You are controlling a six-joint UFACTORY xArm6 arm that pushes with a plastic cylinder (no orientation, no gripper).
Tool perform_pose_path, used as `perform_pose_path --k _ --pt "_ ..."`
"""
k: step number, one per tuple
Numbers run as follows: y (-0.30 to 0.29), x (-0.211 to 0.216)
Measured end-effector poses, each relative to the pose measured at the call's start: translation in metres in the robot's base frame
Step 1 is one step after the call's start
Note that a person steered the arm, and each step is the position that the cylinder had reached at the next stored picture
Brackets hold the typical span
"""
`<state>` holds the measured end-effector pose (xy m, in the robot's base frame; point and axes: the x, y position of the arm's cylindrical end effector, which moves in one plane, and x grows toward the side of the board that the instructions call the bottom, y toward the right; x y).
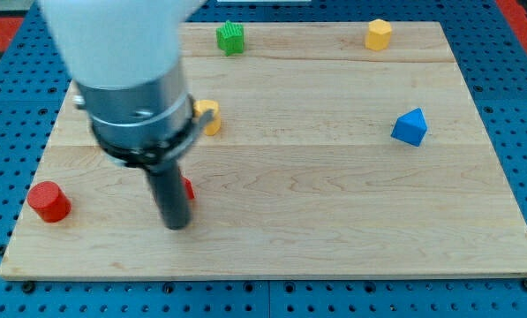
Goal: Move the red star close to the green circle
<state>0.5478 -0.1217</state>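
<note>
Tip [176, 223] down on the table [334, 203], touching a mostly hidden red block [188, 188] — presumably the red star. No hand fitted, nothing held. Green block [230, 38] well apart, at the view's top — off-centre push risks star slipping sideways toward yellow block [209, 116].

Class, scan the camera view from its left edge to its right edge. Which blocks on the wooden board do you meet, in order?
Red cylinder → red block, mostly hidden behind the rod just above my tip, shape unclear → green block → yellow hexagon → blue block. The yellow block beside the arm's body is left out, as its place is unclear.
</note>
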Motion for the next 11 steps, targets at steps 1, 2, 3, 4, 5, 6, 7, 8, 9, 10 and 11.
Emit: perform_pose_path --k 1,2,3,4,5,6,7,8,9,10,11 --pt "-0.029 -0.061" --pt "-0.026 -0.079" --pt "-0.023 -0.062" --pt "-0.051 -0.122" --pt "-0.054 -0.146" --pt "-0.030 -0.083" --pt "0.011 -0.070" --pt "-0.023 -0.143" --pt "-0.040 -0.116" --pt "-0.062 -0.129" --pt "-0.085 -0.172"
